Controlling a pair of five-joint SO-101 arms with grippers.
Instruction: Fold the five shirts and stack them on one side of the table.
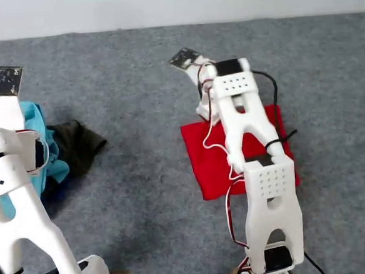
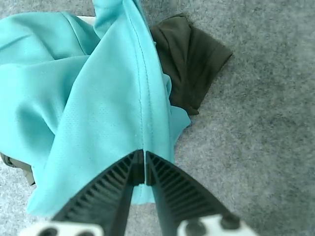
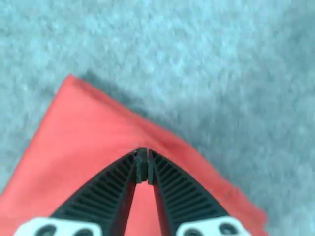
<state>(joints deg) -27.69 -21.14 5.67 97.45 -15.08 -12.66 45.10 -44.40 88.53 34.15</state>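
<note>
We judged the red shirt [image 3: 88, 142] folded — the right gripper [image 3: 142, 167] sat closed over it; the left gripper [image 2: 144, 167] was shut and empty above the teal shirt [image 2: 98, 113], which next needed lifting clear.

The right arm [image 1: 270, 187] and the left arm [image 1: 22, 217] are white plastic with rows of little round holes. Red, white and black wires [image 1: 228, 203] run down the side of the right arm. The fingers [image 2: 110, 189] are black with tiny ridges.
</note>
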